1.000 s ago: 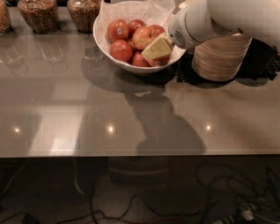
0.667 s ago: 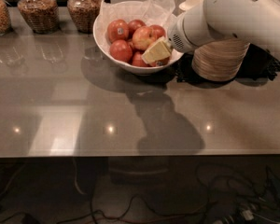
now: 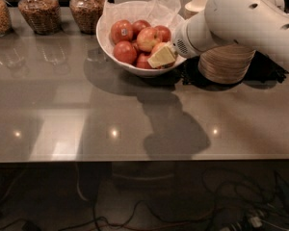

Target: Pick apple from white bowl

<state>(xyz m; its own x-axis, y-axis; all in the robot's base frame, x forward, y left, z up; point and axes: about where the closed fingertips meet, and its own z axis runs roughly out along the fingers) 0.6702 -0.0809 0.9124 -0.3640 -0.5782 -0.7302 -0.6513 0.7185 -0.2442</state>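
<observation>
1. Grey table [image 3: 135,109]: spreading below and in front of the pincer, carrying everything at one working height.
2. White arm [image 3: 241,18]: reaching in from the right and sloping down to the pincer, so it is clearing the bowl's rim from above.
3. White bowl [image 3: 135,71]: sitting directly under the pincer, with crinkled paper [image 3: 159,6] rising behind and cushioning the fruit.
4. Stack of tan bowls [image 3: 226,64]: standing just right of the pincer, partly under the arm and apart from the white bowl.
5. Three glass jars [image 3: 38,11]: lining up well to the left of and beyond the pincer, out of the reach path.
6. Apple [image 3: 148,38]: red with a yellow streaked blush, lying in the white bowl just beyond and left of the pincer, wedged among redder apples [image 3: 125,52] that are likely keeping it from rolling.
7. Gripper [image 3: 162,57]: hanging inside the bowl's near right side, pressing close against the fruit. Whether it is open or closed cannot be told. Judging by its position, the grasp is being lined up, and the apple is not yet leaving the bowl.
</observation>
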